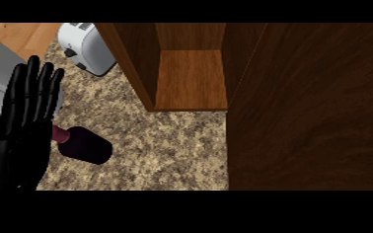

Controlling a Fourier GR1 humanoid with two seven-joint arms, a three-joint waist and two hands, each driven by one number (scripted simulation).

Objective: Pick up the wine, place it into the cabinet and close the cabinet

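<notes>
A dark purple wine bottle lies on its side on the speckled counter at the lower left, its neck pointing left. My left hand stands at the left edge with fingers straight up, open, just left of the bottle and covering the tip of its neck. The wooden cabinet stands open at the top middle, its shelf bare. Its open door fills the right side. My right hand does not show.
A white toaster sits at the upper left beside the cabinet's left wall. A strip of wooden floor shows beyond the counter's left edge. Bare counter lies between the bottle and the cabinet front.
</notes>
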